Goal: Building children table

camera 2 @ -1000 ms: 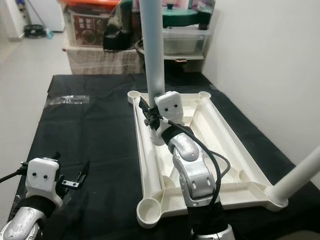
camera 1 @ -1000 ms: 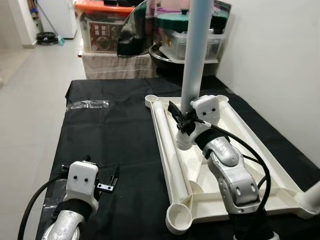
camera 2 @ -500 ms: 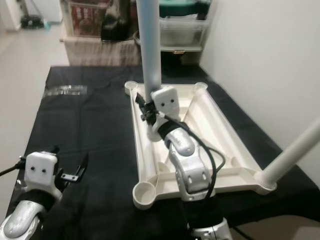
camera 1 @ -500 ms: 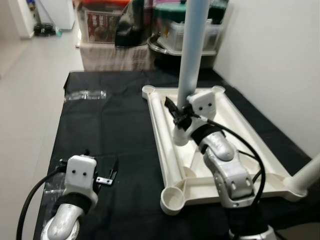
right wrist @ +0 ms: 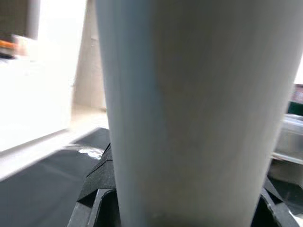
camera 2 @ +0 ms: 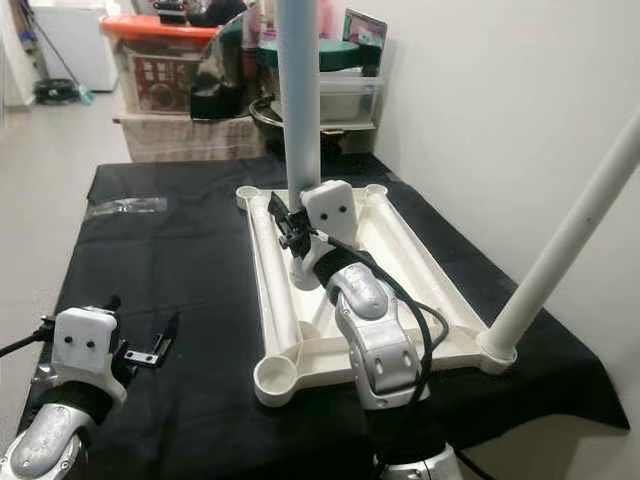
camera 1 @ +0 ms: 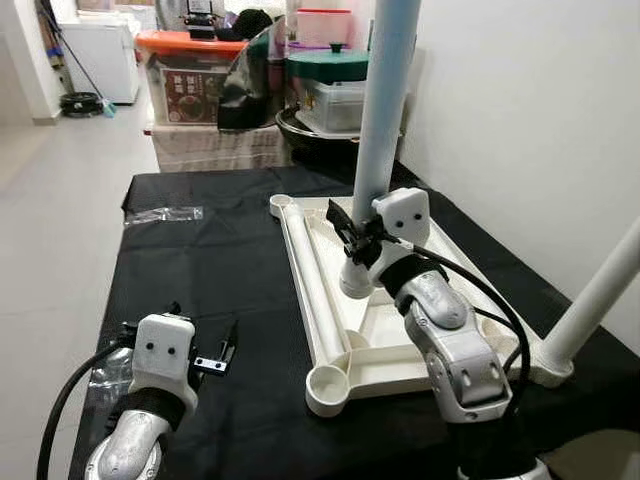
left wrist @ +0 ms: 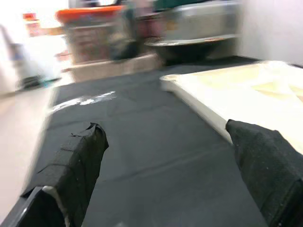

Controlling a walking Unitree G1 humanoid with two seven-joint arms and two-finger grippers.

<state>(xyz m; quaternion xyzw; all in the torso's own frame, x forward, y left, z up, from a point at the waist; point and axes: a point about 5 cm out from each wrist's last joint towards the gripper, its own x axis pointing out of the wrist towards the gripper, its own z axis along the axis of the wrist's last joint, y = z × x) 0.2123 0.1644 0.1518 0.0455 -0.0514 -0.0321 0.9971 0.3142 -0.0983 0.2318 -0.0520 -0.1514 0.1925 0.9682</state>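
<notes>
- Left eye view: the right gripper [camera 1: 352, 236] is clenched round a pale table leg [camera 1: 383, 95], held upright with its foot over the upturned white tabletop [camera 1: 452, 262] on the black cloth [camera 1: 215, 290]; the long leg could swing or tip if the grip slips, since it is held low
- Right eye view: a second leg [camera 2: 565, 243] stands in the near right corner socket; the near left corner socket [camera 2: 275, 377] is vacant; missing a socket would jam the held leg on the rim; the orange-lidded box [camera 2: 152, 62] carries a label too blurred to read
- Left wrist view: the left gripper [left wrist: 165, 165] hangs released over the cloth, near the tabletop edge
- Right wrist view: the leg sits between the black fingers [right wrist: 100, 182], no writing legible
</notes>
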